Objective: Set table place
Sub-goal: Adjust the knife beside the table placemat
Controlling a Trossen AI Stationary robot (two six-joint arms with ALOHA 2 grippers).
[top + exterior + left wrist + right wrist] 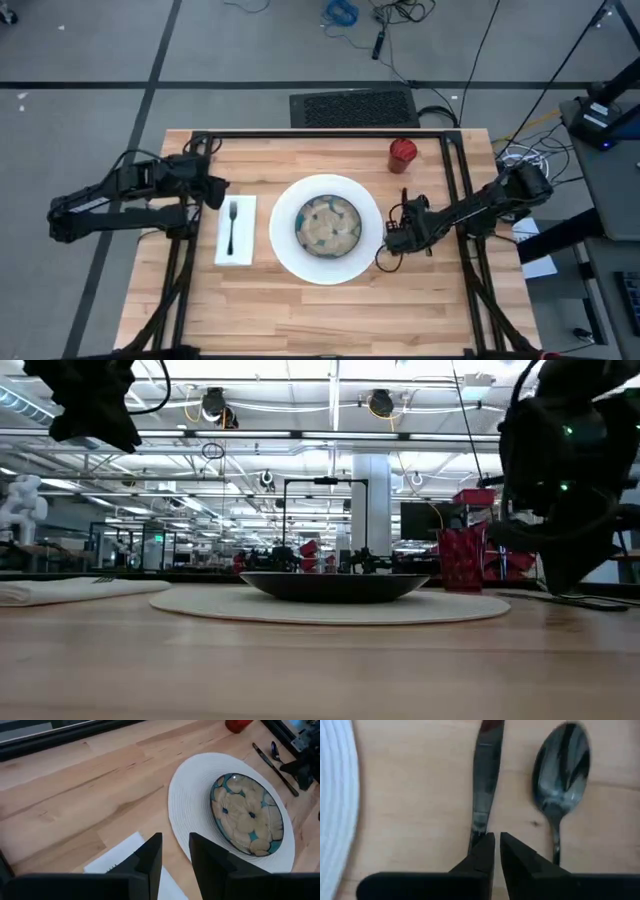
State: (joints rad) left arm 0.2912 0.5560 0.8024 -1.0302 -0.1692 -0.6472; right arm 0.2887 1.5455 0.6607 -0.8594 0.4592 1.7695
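Overhead, tabletop-level, two wrist close-ups

Pale planked wood table, matt; ribbed white placemat; glossy glazed bowl; shiny metal knife and spoon.

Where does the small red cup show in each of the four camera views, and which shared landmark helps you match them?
High view: red cup at the table's far side, beyond the white placemat.
Low view: cup right of centre, behind the placemat.
Left wrist view: cup at the picture's edge, past the placemat.
Right wrist view: not in it.
Shared landmark: the placemat.
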